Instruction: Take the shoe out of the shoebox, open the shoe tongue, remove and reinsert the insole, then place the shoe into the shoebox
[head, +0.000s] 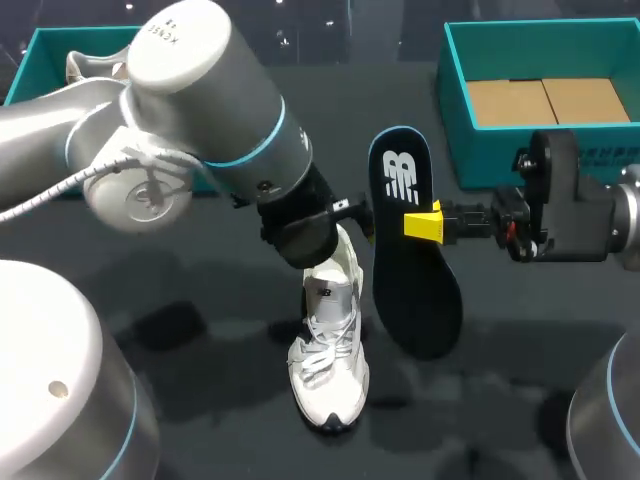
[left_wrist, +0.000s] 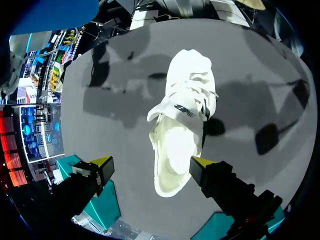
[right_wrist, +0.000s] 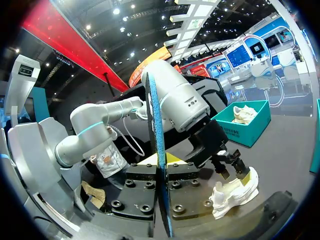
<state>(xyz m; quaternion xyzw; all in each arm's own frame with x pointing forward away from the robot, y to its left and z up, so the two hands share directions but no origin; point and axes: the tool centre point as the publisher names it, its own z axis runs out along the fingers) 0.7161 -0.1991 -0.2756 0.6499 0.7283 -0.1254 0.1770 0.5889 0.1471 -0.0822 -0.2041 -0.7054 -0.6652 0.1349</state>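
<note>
A white shoe (head: 331, 352) stands upright on the dark table, toe toward me. My left gripper (left_wrist: 152, 161) hangs open just above its heel end, yellow fingertips (left_wrist: 102, 161) spread wider than the shoe; the shoe (left_wrist: 182, 120) lies below and ahead of them. In the head view the left wrist hides one of those fingers. To the right of the shoe, my right gripper (head: 425, 222) is shut on a dark blue insole (head: 410, 250) with a white logo, held in the air above the table. The insole (right_wrist: 159, 150) shows edge-on between the right fingers.
A teal shoebox (head: 480, 152) with a cardboard liner sits at the back right. A second teal box (head: 40, 45) at the back left holds another white shoe. Bare dark table lies around the shoe, in front and to the left.
</note>
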